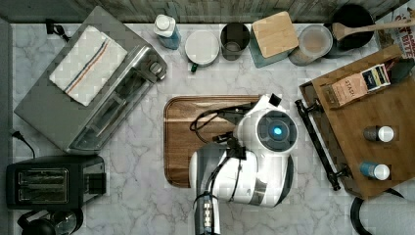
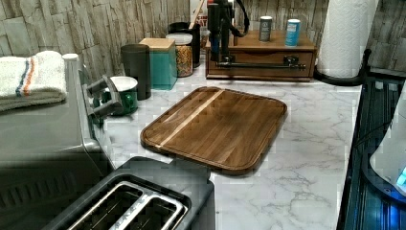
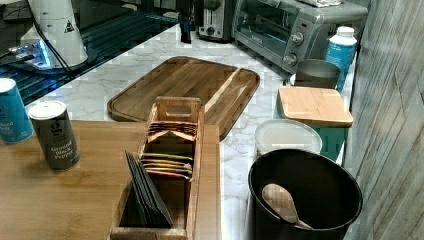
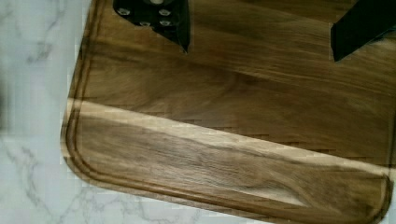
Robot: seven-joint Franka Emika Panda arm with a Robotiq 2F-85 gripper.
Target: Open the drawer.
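The gripper [image 4: 259, 35] hangs above the wooden board [image 4: 224, 140], its fingers [image 4: 163, 18] spread wide, holding nothing. In the top view, the drawer [image 1: 323, 142] sits at three o'clock of the board, closed, on the counter [image 1: 137, 196].

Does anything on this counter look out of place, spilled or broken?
Nothing looks spilled or broken. The only oddity is a folded towel lying on top of the toaster oven, an unusual spot for cloth. The drawer is shut, and the claw hangs open over the wooden board.
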